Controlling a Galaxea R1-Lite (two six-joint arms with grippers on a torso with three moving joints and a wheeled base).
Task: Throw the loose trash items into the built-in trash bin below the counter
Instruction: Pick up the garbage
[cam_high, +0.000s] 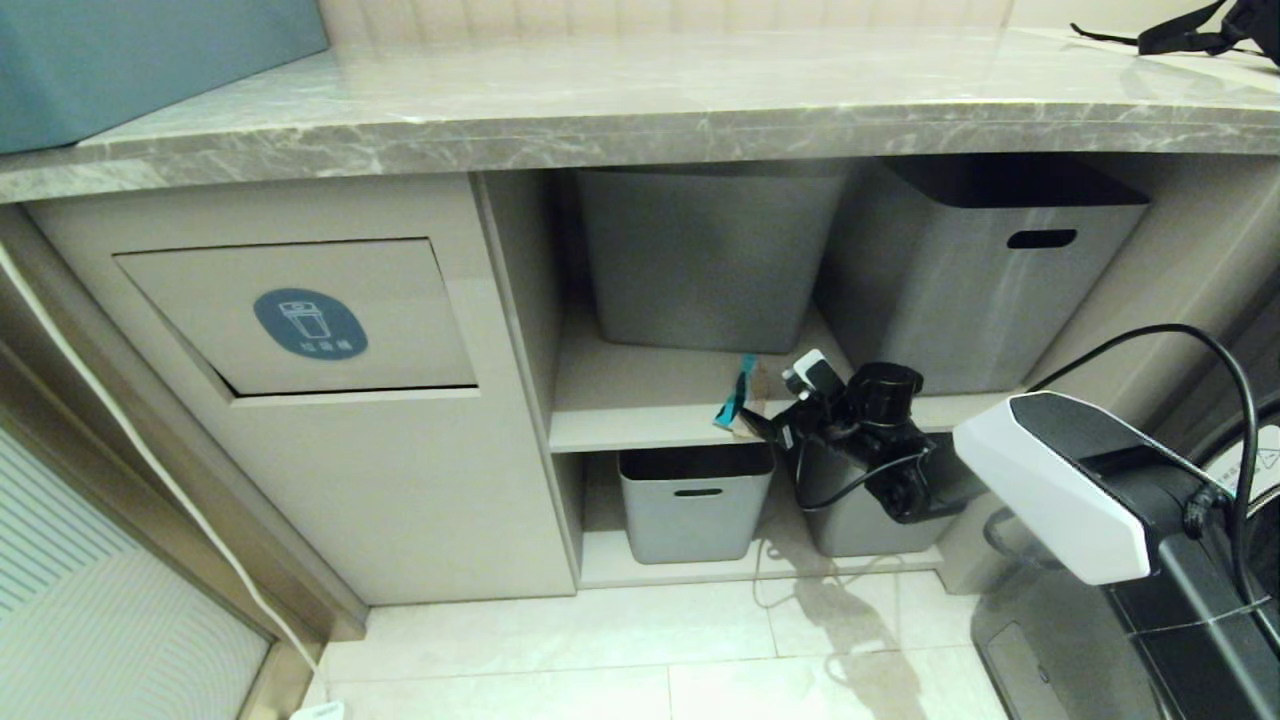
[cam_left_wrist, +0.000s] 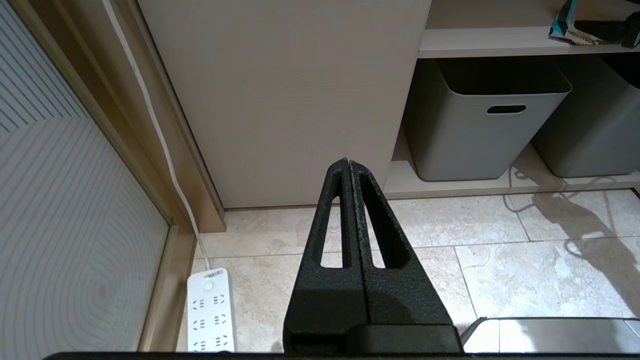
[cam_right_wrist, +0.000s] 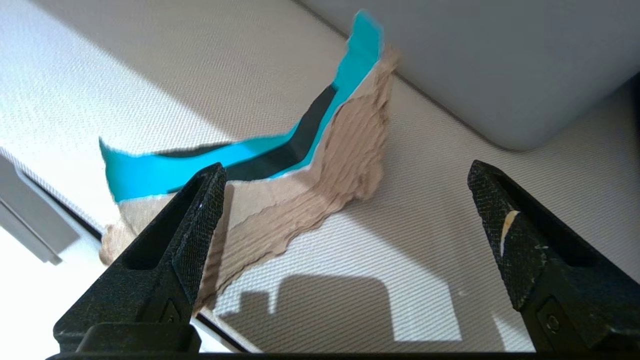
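A torn cardboard scrap (cam_high: 738, 400) with teal-and-black print on brown backing sits bent at the front edge of the middle shelf, one end curling up. My right gripper (cam_high: 785, 400) hovers over that shelf, open wide. In the right wrist view the scrap (cam_right_wrist: 300, 190) lies beside one fingertip (cam_right_wrist: 205, 200), partly inside the right gripper (cam_right_wrist: 345, 170), untouched by the other finger. The trash bin flap (cam_high: 300, 315) with its round blue sticker is in the beige cabinet on the left, under the counter (cam_high: 640, 100). My left gripper (cam_left_wrist: 346, 162) is shut and empty, parked above the floor.
Two large grey tubs (cam_high: 710, 260) (cam_high: 985, 270) stand at the back of the middle shelf, right behind the scrap. A smaller grey tub (cam_high: 695, 500) sits on the shelf below. A white power strip (cam_left_wrist: 210, 310) and its cable (cam_high: 130, 430) lie by the cabinet's left side.
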